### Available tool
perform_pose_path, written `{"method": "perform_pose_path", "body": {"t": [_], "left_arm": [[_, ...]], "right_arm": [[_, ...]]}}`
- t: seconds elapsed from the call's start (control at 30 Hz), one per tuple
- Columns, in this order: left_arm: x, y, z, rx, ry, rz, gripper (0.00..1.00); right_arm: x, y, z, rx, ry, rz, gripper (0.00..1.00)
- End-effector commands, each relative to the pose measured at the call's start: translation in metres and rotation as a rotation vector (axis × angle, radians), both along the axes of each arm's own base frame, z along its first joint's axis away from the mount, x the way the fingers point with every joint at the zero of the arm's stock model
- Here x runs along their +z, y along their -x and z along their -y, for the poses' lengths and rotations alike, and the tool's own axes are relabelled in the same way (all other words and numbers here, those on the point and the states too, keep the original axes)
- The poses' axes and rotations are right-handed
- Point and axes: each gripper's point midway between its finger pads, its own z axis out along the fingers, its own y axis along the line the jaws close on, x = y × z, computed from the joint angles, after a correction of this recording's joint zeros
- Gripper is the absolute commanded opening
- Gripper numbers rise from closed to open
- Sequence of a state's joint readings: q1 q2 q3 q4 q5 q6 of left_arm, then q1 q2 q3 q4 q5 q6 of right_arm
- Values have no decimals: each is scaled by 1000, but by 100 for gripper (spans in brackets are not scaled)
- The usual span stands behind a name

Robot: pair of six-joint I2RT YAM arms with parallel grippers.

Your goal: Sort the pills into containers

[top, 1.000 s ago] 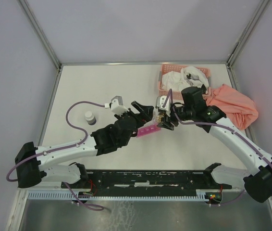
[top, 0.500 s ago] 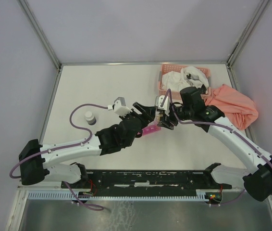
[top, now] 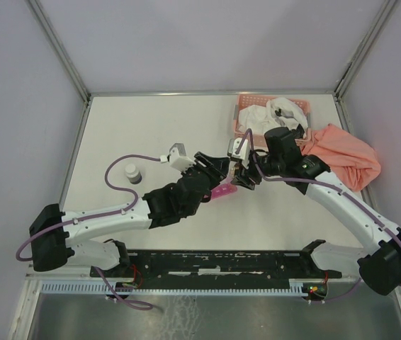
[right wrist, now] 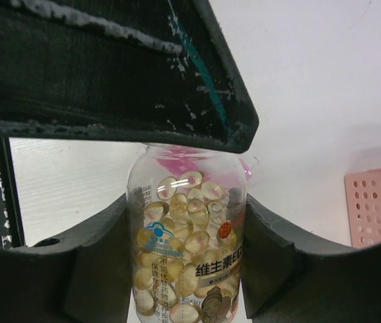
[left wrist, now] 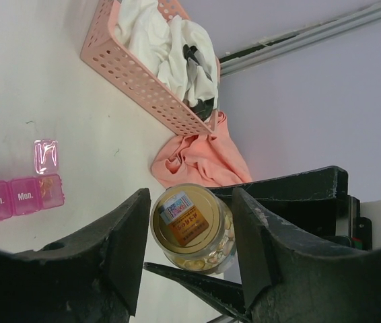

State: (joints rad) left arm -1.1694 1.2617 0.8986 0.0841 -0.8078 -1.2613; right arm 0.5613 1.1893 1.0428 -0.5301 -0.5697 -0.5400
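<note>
Now, my right gripper [right wrist: 187,215]: clamped on the pill bottle [right wrist: 189,269];
my left gripper [left wrist: 192,202]: jaws flanking the bottle's end; contact I cannot tell;
containers [left wrist: 17,197]: on worktop [left wrist: 76,134], one lid open.

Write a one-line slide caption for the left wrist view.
A capsule bottle between the fingers of the left tool; pink organizer beyond, one lid open.

Glossy clear plastic bottle [right wrist: 189,249]; translucent pink plastic containers [left wrist: 15,200]; matt table [top: 151,127].
</note>
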Motion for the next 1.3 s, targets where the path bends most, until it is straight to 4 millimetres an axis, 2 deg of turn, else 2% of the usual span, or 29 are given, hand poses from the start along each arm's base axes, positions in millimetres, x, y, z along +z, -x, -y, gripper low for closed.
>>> {"method": "perform_pose_path", "body": {"t": [0.0, 0.23, 0.43, 0.53, 0.67, 0.87, 1.0, 1.07, 1.1, 1.13, 1.2, 1.27], "left_arm": [[22, -2, 7, 20, 101, 16, 58], [23, -1, 10, 5, 109, 19, 50], [29, 2, 12, -37, 107, 69, 30], [29, 7, 11, -83, 94, 121, 21], [40, 25, 10, -211, 109, 267, 16], [61, 65, 4, -477, 53, 573, 15], [66, 76, -1, -580, 22, 663, 16], [67, 74, -6, -573, 19, 672, 19], [70, 73, -10, -561, 24, 676, 28], [71, 71, -13, -543, 25, 672, 39], [73, 65, -21, -485, 33, 650, 70], [74, 55, -35, -405, 36, 622, 87]], "right_arm": [[15, -8, -8, -12, -45, 39, 5], [14, -7, -10, -11, -50, 25, 5], [16, -2, -15, 3, -76, -17, 5], [21, 7, -23, 26, -132, -100, 5], [30, 21, -34, 77, -241, -265, 4], [47, 27, -38, 115, -411, -509, 2], [58, 28, -41, 142, -488, -602, 2], [61, 29, -41, 149, -502, -607, 2], [61, 29, -41, 151, -503, -601, 2], [62, 29, -40, 149, -502, -592, 2], [62, 30, -38, 153, -489, -554, 2], [62, 31, -36, 157, -470, -517, 2]]}}
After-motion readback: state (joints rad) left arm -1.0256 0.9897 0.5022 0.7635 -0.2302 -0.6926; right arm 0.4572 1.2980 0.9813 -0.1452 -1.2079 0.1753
